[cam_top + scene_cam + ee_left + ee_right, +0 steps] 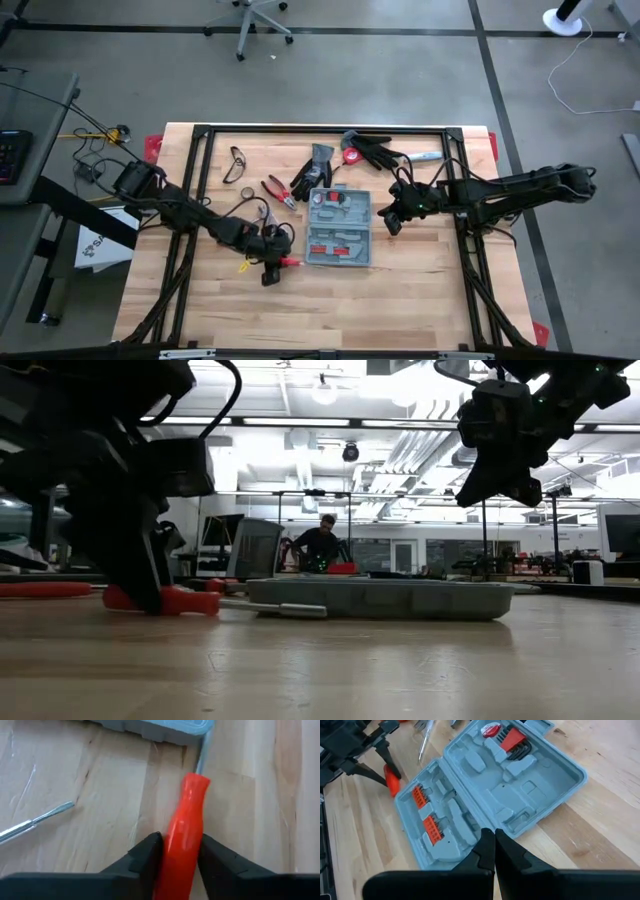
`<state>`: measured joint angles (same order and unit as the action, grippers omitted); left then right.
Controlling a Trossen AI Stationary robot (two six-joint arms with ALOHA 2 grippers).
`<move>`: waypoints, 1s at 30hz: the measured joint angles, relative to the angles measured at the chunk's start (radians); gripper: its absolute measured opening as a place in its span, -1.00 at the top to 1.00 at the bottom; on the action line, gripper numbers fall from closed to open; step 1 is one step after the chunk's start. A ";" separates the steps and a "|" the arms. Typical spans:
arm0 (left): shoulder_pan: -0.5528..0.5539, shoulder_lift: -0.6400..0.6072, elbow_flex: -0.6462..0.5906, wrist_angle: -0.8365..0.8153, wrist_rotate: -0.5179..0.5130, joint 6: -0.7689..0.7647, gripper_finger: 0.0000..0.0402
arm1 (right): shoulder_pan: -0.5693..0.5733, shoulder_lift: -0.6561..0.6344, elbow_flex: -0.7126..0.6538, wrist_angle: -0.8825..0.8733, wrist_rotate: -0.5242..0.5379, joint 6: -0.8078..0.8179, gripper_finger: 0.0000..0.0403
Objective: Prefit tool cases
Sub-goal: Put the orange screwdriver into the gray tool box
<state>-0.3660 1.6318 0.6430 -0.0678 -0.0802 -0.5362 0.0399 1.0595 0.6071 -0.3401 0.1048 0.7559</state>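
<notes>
The grey-blue tool case [340, 228] lies open, both halves flat on the wooden table; its moulded interior [490, 785] holds red bit strips and hex keys. A red-handled screwdriver [288, 261] lies on the table by the case's near left corner, its metal shaft [202, 752] pointing at the case. My left gripper [181, 845] is closed around the red handle. My right gripper [492, 840] is shut with nothing in it and hangs above the case's right side [392, 222]. My left gripper pinches the screwdriver's red handle [182, 827] between its two fingers, behind the handle's shaft end. The fingers [150, 847] come slanting down from the table's left and lie across the handle. The screwdriver [185, 600] lies level on the tabletop.
A loose metal-shafted tool [35, 820] lies on the wood left of the handle. Red-handled pliers [280, 190], black gloves [315, 165], glasses [238, 163] and a red disc [352, 155] lie beyond the case. A person [320, 545] is far behind the table.
</notes>
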 joint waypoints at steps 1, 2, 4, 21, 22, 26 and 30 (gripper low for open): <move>0.002 0.000 0.000 -0.007 0.016 -0.006 0.51 | 0.000 0.000 0.000 0.000 0.000 0.000 1.00; 0.004 0.000 0.000 -0.010 0.029 -0.017 0.61 | 0.000 0.000 0.000 0.000 0.000 0.003 1.00; 0.010 0.000 0.000 -0.011 0.057 -0.053 0.67 | 0.000 0.000 0.000 0.000 0.000 0.003 1.00; 0.020 -0.117 -0.007 0.084 0.108 -0.202 0.67 | 0.000 0.000 0.000 0.000 0.001 0.003 1.00; 0.026 -0.140 -0.005 0.077 0.099 -0.184 0.67 | 0.000 0.000 0.000 0.001 0.001 0.003 1.00; 0.074 -0.213 0.005 0.010 0.078 -0.070 0.67 | 0.000 0.000 0.000 0.000 0.001 0.003 1.00; 0.167 -0.212 0.082 -0.116 0.086 0.103 0.67 | 0.000 0.000 0.000 0.001 0.009 -0.003 1.00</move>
<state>-0.1986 1.4201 0.7252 -0.1834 0.0053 -0.4335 0.0402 1.0595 0.6071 -0.3392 0.1138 0.7527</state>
